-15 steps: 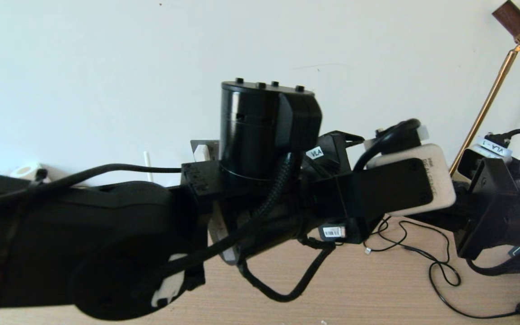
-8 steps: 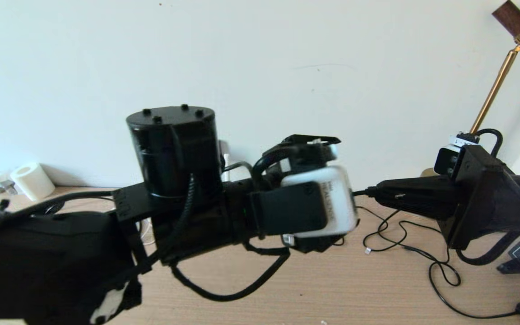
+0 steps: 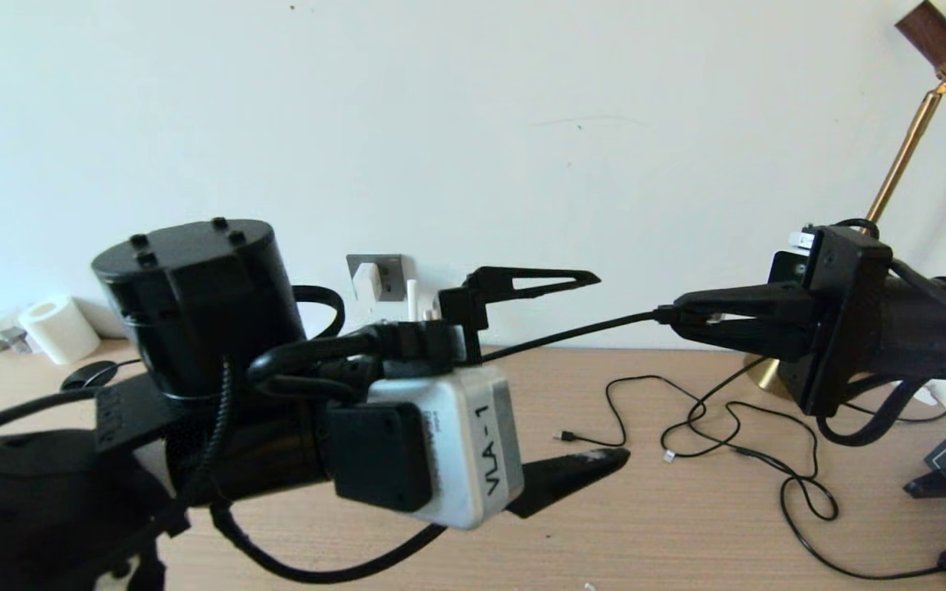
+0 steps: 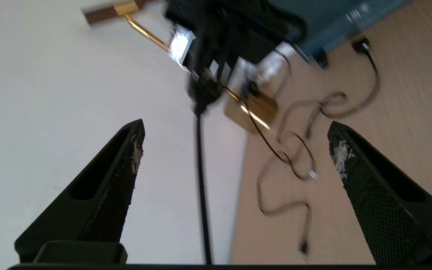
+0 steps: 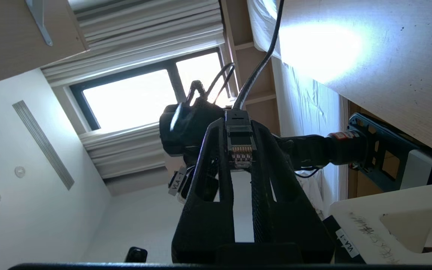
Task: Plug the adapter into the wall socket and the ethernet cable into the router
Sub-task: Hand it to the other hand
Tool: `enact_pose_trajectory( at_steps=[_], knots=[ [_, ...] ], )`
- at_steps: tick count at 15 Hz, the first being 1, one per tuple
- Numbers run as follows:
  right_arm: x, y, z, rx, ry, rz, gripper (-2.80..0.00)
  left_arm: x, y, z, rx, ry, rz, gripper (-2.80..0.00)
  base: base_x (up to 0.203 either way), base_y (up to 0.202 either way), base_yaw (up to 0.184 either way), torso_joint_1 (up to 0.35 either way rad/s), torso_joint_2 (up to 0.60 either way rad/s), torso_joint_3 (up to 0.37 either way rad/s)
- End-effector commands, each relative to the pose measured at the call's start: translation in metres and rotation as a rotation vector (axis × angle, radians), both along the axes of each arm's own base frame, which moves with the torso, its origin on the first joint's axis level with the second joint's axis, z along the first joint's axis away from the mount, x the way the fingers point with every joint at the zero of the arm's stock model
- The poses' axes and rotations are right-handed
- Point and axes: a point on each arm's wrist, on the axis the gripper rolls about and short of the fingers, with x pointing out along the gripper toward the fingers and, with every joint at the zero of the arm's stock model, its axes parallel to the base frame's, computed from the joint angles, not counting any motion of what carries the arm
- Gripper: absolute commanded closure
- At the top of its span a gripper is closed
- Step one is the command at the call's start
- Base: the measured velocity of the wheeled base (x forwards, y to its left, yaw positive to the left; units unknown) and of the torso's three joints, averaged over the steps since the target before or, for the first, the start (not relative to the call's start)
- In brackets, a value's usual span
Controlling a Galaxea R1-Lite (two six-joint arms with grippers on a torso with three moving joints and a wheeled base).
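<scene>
Right gripper (image 3: 682, 318): pinched tight on the plug end of the ethernet cable (image 3: 571, 335); plug contacts face back toward the wrist
Cable axis: runs taut and near level from the right fingertips toward the left arm, passing between the left fingers
Left gripper (image 3: 604, 371): spread wide, holding nothing; fingers straddle the cable without touching it
Adapter (image 3: 367, 281): seated in the wall socket (image 3: 389, 277)
Router: only one thin white antenna-like stick shows below the socket; probably behind the left arm, which looks nearer
</scene>
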Motion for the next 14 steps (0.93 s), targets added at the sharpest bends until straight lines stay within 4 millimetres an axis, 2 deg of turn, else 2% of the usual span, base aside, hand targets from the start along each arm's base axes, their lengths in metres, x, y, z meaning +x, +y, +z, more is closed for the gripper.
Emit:
enact_pose_trajectory(
  at_steps=[1,7,14],
  knots=[
    [0.006,0.002,-0.004,-0.003,0.033,0.008,0.0,0.015,-0.014,-0.004,-0.035,-0.041,-0.024,-2.8,0.0,0.0,0.0,0.0,0.0,0.0],
    [-0.005,-0.001,0.008,0.023,0.044,0.043,0.0,0.034,-0.035,-0.013,-0.045,-0.083,-0.052,-2.8,0.0,0.0,0.0,0.0,0.0,0.0],
    [-0.013,-0.002,0.013,0.031,0.03,0.064,0.0,0.042,-0.043,0.004,-0.089,-0.155,-0.044,-2.8,0.0,0.0,0.0,0.0,0.0,0.0]
  ],
)
